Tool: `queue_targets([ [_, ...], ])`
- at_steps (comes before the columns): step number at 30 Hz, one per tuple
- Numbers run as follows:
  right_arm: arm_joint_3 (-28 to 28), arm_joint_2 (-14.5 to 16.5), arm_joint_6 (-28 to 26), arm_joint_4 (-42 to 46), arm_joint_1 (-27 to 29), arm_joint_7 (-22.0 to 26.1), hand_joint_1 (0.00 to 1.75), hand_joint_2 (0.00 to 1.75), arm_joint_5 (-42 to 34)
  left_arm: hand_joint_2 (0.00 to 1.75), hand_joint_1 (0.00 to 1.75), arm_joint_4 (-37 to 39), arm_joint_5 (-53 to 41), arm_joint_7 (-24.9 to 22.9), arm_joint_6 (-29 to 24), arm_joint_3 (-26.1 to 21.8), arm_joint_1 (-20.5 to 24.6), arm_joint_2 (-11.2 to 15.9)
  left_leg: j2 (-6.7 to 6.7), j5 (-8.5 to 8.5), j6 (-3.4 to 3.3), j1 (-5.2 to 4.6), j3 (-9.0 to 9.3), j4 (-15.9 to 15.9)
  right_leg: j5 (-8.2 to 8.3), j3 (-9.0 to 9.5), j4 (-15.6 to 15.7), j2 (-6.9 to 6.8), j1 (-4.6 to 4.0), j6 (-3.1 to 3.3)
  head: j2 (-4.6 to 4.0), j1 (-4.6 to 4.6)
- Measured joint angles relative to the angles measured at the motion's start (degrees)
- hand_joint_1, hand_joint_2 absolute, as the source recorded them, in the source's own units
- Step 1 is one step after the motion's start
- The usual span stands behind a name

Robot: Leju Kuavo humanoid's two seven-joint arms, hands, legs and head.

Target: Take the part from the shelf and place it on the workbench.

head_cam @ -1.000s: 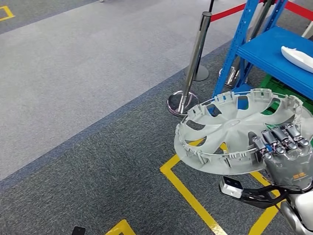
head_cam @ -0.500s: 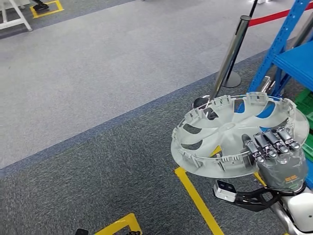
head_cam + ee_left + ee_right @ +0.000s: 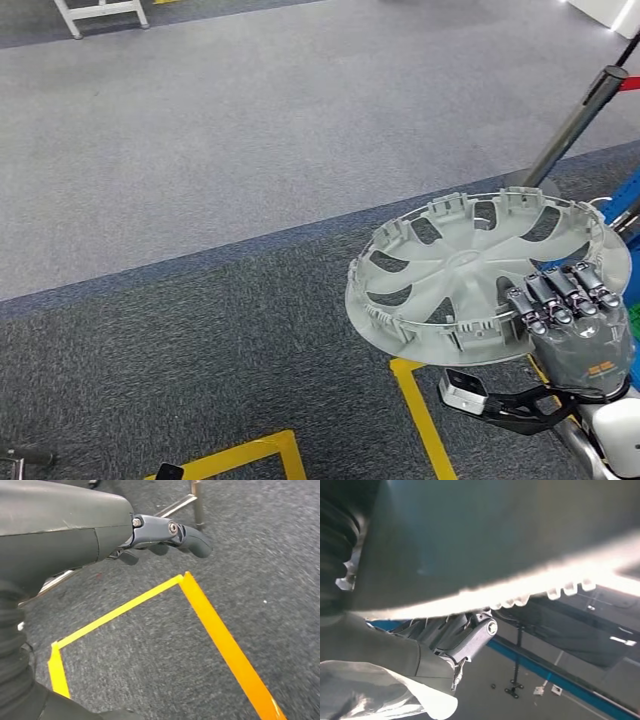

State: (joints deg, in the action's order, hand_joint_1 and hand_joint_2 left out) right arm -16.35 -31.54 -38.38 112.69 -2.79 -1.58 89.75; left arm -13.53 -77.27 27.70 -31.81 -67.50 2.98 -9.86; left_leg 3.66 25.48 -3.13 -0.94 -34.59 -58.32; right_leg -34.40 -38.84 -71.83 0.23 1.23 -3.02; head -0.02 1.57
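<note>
Grey plastic, moulded in one piece: the hubcap [image 3: 483,275] is a wide, shallow disc with curved spokes, long cut-out windows between them and a ring of small clips standing up around its rim. It lies nearly flat, hollow side up, tipped a little toward the near left, and it looks light but broad and awkward for one hand.

The right hand [image 3: 577,325] carries it at the right of the head view, out over the carpet [image 3: 189,330]. Its dark fingers [image 3: 555,298] are curled over the near right part of the rim and clamped on it, with the palm underneath; the right wrist view shows the pale rim pressed close above the hand. So the first half of the job looks done: the hubcap is off the shelf and held in the air, clear of everything.

What is left is the carry and the set-down. No table can be seen yet, mostly carpet, yellow floor tape [image 3: 423,420], a barrier post [image 3: 573,125] at the far right and a sliver of blue frame [image 3: 625,200] at the right edge.

The left hand [image 3: 166,532] hangs low over the carpet and the tape, holding nothing, its fingers loosely bent and not closed on anything.
</note>
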Motion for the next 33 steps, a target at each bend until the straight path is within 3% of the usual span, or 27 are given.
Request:
queue_targets([
  [1, 0.0, 0.0, 0.0, 0.0, 0.0, 0.0, 1.75, 1.75, 0.0, 1.75, 0.00, 0.0, -0.1, -0.2, 0.0, 0.1, 0.0, 0.0, 0.82, 0.09, 0.08, 0.02, 0.08, -0.1, 2.57, 1.43, 3.9, 0.63, 0.09, 0.06, 0.00, -0.01],
  [3, 0.0, 0.0, 0.0, 0.0, -0.1, 0.0, 1.75, 1.75, 0.0, 1.75, 0.00, 0.0, -0.4, -0.8, 0.1, 0.4, 0.0, 0.0, 2.33, 0.28, 0.41, -0.05, -0.15, -0.6, 5.54, 4.53, 10.8, 3.25, 0.46, 0.19, 0.01, 0.03],
  [5, 0.0, 0.1, 0.0, 0.0, -0.1, 0.1, 1.75, 1.75, 0.0, 1.75, 0.00, 0.0, -0.6, -1.1, 0.2, 0.7, 0.0, 0.0, 3.65, 0.16, 0.97, 0.10, -0.71, -0.8, 5.59, 5.75, 13.0, 4.53, 0.51, 0.43, 0.01, 0.06],
  [7, 0.0, 0.1, 0.0, 0.0, -0.2, 0.1, 1.75, 1.75, 0.0, 1.75, 0.00, 0.0, -0.8, -1.3, 0.2, 0.8, -0.3, 0.0, 4.48, 0.05, 1.59, 0.33, -1.05, -0.9, 5.71, 6.09, 13.3, 3.25, 0.41, 0.91, 0.00, 0.06],
  [9, -0.1, 0.2, 0.0, 0.0, -0.2, 0.1, 1.75, 1.75, 0.1, 1.75, 0.00, 0.0, -1.0, -1.4, 0.2, 0.9, -0.4, 0.0, 1.96, 1.42, 2.26, 0.12, -2.00, -3.1, 5.67, 6.64, 13.6, 1.65, 0.49, 1.56, 0.00, 0.38],
  [11, -0.1, 0.3, 0.0, 0.0, -0.2, 0.0, 1.75, 1.75, 0.1, 1.75, 0.00, 0.0, -1.0, -1.5, 0.2, 0.9, -0.3, 0.0, -1.79, 4.69, 2.91, 0.18, -5.07, -9.7, 5.38, 7.13, 13.7, -0.12, 0.34, 2.14, 0.00, 0.70],
  [13, -0.1, 0.3, 0.0, 0.0, -0.2, 0.1, 1.75, 1.75, 0.1, 1.75, 0.00, 0.0, -1.1, -1.5, 0.3, 0.9, -0.2, 0.0, -2.99, 6.96, 3.27, 0.65, -8.50, -16.4, 5.10, 7.39, 13.7, -1.84, 0.18, 2.34, 0.00, 0.71],
  [14, -0.1, 0.4, 0.0, 0.0, -0.2, 0.1, 1.75, 1.75, 0.1, 1.75, 0.00, 0.0, -1.0, -1.5, 0.3, 0.9, -0.2, -0.1, -3.17, 6.60, 3.33, 0.81, -8.97, -17.2, 4.96, 7.53, 13.7, -2.64, 0.16, 2.33, 0.00, 0.72],
  [15, -0.2, 0.4, 0.0, 0.0, -0.2, 0.1, 1.75, 1.75, 0.1, 1.75, 0.00, 0.0, -1.0, -1.4, 0.4, 0.9, -0.2, -0.1, -3.37, 5.22, 3.33, 0.91, -8.30, -15.7, 4.80, 7.74, 13.7, -3.42, 0.14, 2.27, 0.00, 0.73],
  [16, -0.3, 0.4, 0.0, 0.0, -0.2, 0.2, 1.75, 1.75, 0.0, 1.75, 0.00, 0.0, -1.0, -1.4, 0.4, 0.9, -0.2, -0.1, -3.92, 3.12, 3.20, 0.90, -6.52, -12.1, 4.60, 8.03, 13.7, -4.14, 0.14, 2.17, 0.00, 0.73],
  [18, -0.4, 0.4, 0.0, 0.0, -0.3, 0.2, 1.75, 1.75, 0.0, 1.75, 0.00, 0.0, -0.9, -1.2, 0.4, 0.9, -0.1, -0.1, -6.39, 0.37, 2.66, 0.33, -2.65, -4.5, 4.14, 8.53, 13.7, -5.44, -0.03, 1.73, 0.00, 0.72],
  [20, -0.4, 0.4, 0.0, 0.0, -0.4, 0.2, 1.75, 1.75, -0.1, 1.75, 0.00, 0.0, -0.9, -1.0, 0.4, 0.9, 0.1, -0.1, -7.72, 0.11, 2.06, -0.32, -1.25, -1.3, 3.77, 8.80, 13.8, -6.69, -0.25, 1.12, 0.00, 0.67],
  [22, -0.4, 0.5, 0.0, 0.0, -0.4, 0.2, 1.75, 1.75, -0.1, 1.75, 0.00, 0.0, -0.9, -1.0, 0.3, 1.0, 0.1, -0.1, -6.40, 0.02, 1.38, -0.37, -1.19, -0.8, 3.44, 9.07, 14.1, -7.96, -0.24, 0.51, 0.01, 0.62],
  [23, -0.5, 0.5, 0.0, 0.0, -0.5, 0.2, 1.75, 1.75, -0.1, 1.75, 0.00, 0.0, -0.9, -1.0, 0.3, 1.0, 0.0, -0.1, -5.66, -0.10, 1.02, -0.26, -0.93, -0.4, 2.96, 9.11, 13.9, -7.48, -0.13, 0.27, 0.01, 0.56],
  [24, -0.5, 0.5, 0.0, 0.0, -0.5, 0.2, 1.75, 1.75, -0.1, 1.75, 0.00, 0.0, -1.0, -1.0, 0.3, 1.0, -0.1, 0.0, -4.98, -0.26, 0.65, -0.09, -0.63, 0.0, 2.03, 8.63, 12.6, -6.11, -0.03, 0.12, 0.01, 0.42],
  [26, -0.5, 0.5, 0.0, -0.1, -0.5, 0.2, 1.75, 1.75, -0.2, 1.75, 0.00, 0.0, -1.0, -1.1, 0.2, 0.9, 0.0, -0.1, -3.64, -0.38, 0.20, 0.12, -0.25, 0.3, -0.96, 5.61, 6.4, -2.12, 0.09, 0.06, 0.01, 0.07],
  [28, -0.5, 0.6, 0.0, -0.1, -0.3, 0.2, 1.75, 1.75, -0.2, 1.75, 0.00, 0.0, -1.1, -1.3, 0.2, 0.9, 0.1, -0.3, -2.11, -0.30, 0.01, 0.13, -0.21, 0.3, -3.16, 1.24, -0.8, -0.42, 0.04, 0.02, 0.00, -0.08],
  [30, -0.6, 0.6, 0.0, -0.2, -0.2, 0.1, 1.75, 1.75, -0.2, 1.75, 0.00, 0.0, -1.2, -1.5, 0.2, 0.9, 0.1, -0.4, -0.64, -0.21, -0.04, 0.15, -0.10, 0.2, -2.07, -0.70, -2.5, -0.20, 0.04, -0.02, 0.00, -0.08],
  [31, -0.6, 0.6, 0.0, -0.2, -0.1, 0.1, 1.75, 1.75, -0.2, 1.75, 0.00, 0.0, -1.2, -1.6, 0.2, 1.0, 0.1, -0.4, -0.01, -0.14, 0.01, 0.19, 0.00, 0.2, -0.48, -0.43, -0.9, -0.15, 0.08, -0.04, 0.00, -0.08],
  [33, -0.7, 0.6, 0.0, -0.2, -0.1, 0.1, 1.75, 1.75, -0.2, 1.75, 0.00, 0.0, -1.3, -1.8, 0.2, 1.0, 0.0, -0.4, 1.29, 0.16, 0.34, 0.33, 0.18, -0.1, 3.59, 2.13, 5.7, 0.96, 0.38, -0.14, 0.00, -0.08],
])
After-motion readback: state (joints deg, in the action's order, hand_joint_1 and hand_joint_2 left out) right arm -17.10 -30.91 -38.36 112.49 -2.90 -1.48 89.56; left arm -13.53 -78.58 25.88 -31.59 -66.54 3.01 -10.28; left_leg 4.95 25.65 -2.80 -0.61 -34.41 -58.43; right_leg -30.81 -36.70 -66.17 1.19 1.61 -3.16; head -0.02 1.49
